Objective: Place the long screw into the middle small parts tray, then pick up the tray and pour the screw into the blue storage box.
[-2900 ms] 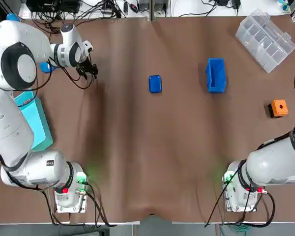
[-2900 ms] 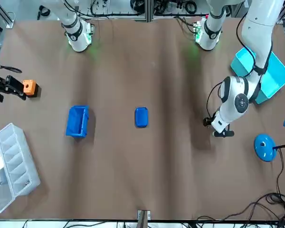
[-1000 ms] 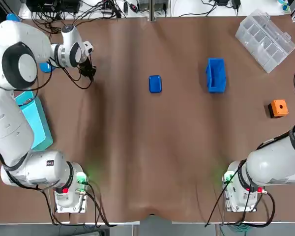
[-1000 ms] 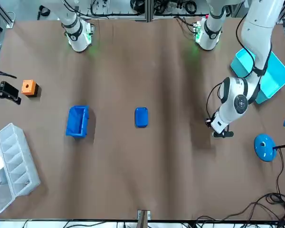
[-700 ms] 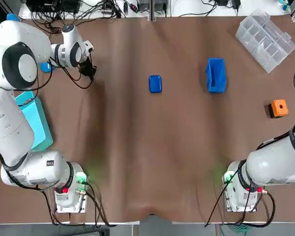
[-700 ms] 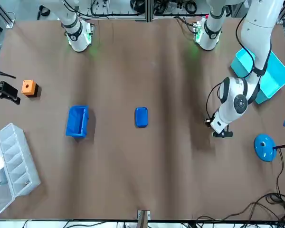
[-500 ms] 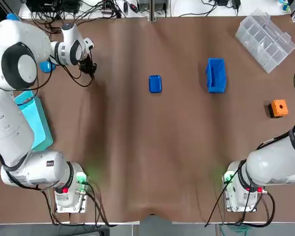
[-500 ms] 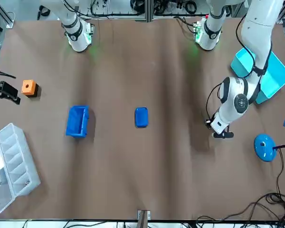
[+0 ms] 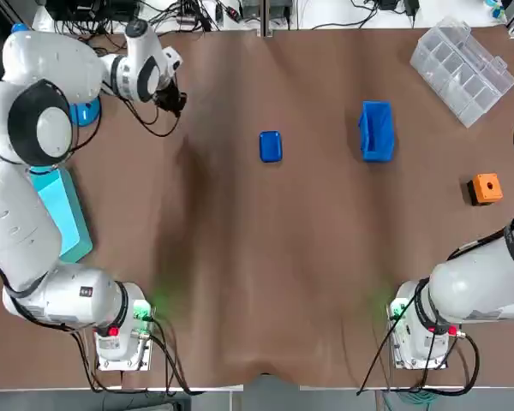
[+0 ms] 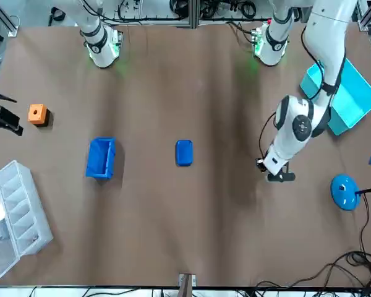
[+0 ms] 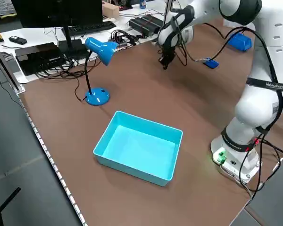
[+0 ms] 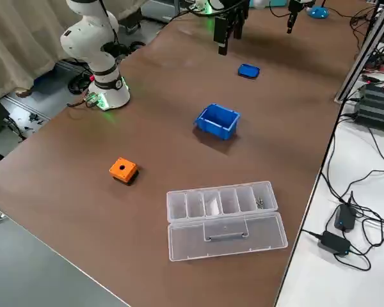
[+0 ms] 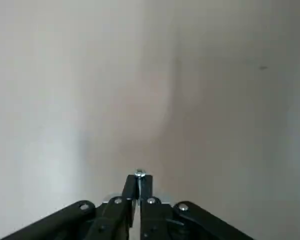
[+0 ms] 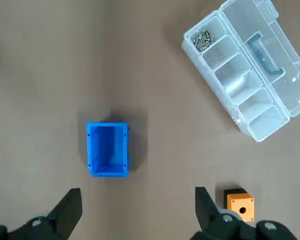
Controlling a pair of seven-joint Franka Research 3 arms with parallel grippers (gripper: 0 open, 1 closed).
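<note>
The left end effector (image 9: 173,101) hangs over the far left part of the brown worktop (image 9: 265,274), and its two fingers are pressed together on the long metal screw (image 13: 139,174). In the left wrist view only the bright head of this screw shows, right at the fingertips. Which way the shaft points I cannot tell, because the fingers hide it. The small flat blue tray (image 9: 271,146) lies in the middle of the worktop, well apart from this end effector. It is to the robot's right of it and a little closer to the arm bases. The tray is empty as far as I can see, and its long side runs away from the robot, so the screw should fit best if it comes down along that direction. The open blue storage box (image 9: 377,131) stands further to the right, almost in one line with the tray, and its long side goes the same way. The right end effector (image 14: 137,195) is high above the right side of the worktop with its fingers spread wide and nothing between them, looking down on the storage box. I judge the left arm to be the nearer one to the tray, and it carries the screw, so the coming move is a sideways travel to the right until the fingertips stand over the tray.
</note>
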